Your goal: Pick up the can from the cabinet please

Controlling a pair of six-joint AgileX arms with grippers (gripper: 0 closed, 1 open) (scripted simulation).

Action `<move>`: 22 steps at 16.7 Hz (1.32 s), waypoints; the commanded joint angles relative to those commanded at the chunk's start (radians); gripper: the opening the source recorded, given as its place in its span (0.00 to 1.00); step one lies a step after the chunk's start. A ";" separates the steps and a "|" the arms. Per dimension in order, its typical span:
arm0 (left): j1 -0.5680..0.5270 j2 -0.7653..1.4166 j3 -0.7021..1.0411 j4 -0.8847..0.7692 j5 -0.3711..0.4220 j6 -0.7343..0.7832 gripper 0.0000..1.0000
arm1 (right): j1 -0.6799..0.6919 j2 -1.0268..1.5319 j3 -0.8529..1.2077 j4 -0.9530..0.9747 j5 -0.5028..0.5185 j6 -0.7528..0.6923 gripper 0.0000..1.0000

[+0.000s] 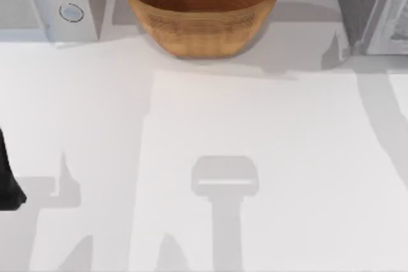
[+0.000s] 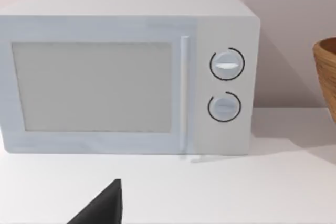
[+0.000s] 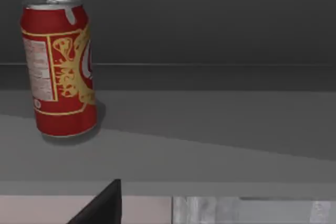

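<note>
The right gripper (image 3: 105,203) faces into the cabinet (image 3: 210,124); whether its jaws are spread, I cannot tell. One can (image 3: 59,66) stands upright on the shelf, untouched, so reach, grasp and lift all remain. The left arm (image 1: 7,179) is parked at the bench's left edge. One basket (image 1: 201,7) and one microwave (image 2: 131,72) sit at the back edge.

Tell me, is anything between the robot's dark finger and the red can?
No. In the right wrist view, just bare grey cabinet shelf lies between the right gripper's finger and the upright red can.
</note>
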 joint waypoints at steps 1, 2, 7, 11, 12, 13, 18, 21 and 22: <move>0.000 0.000 0.000 0.000 0.000 0.000 1.00 | 0.006 0.044 0.059 -0.014 0.006 0.001 1.00; 0.000 0.000 0.000 0.000 0.000 0.000 1.00 | 0.012 0.083 0.110 -0.026 0.012 0.001 1.00; 0.000 0.000 0.000 0.000 0.000 0.000 1.00 | 0.026 0.179 0.241 -0.055 0.026 0.002 1.00; 0.000 0.000 0.000 0.000 0.000 0.000 1.00 | 0.022 0.176 0.238 -0.054 0.025 0.002 1.00; 0.000 0.000 0.000 0.000 0.000 0.000 1.00 | 0.025 0.178 0.238 -0.051 0.029 0.002 1.00; 0.000 0.000 0.000 0.000 0.000 0.000 1.00 | 0.038 0.188 0.237 -0.040 0.041 0.002 1.00; 0.000 0.000 0.000 0.000 0.000 0.000 1.00 | 0.184 0.241 0.210 0.042 0.199 -0.001 1.00; 0.000 0.000 0.000 0.000 0.000 0.000 1.00 | 0.263 0.269 0.185 0.099 0.281 -0.002 1.00; 0.000 0.000 0.000 0.000 0.000 0.000 1.00 | 0.274 0.274 0.178 0.110 0.291 -0.003 1.00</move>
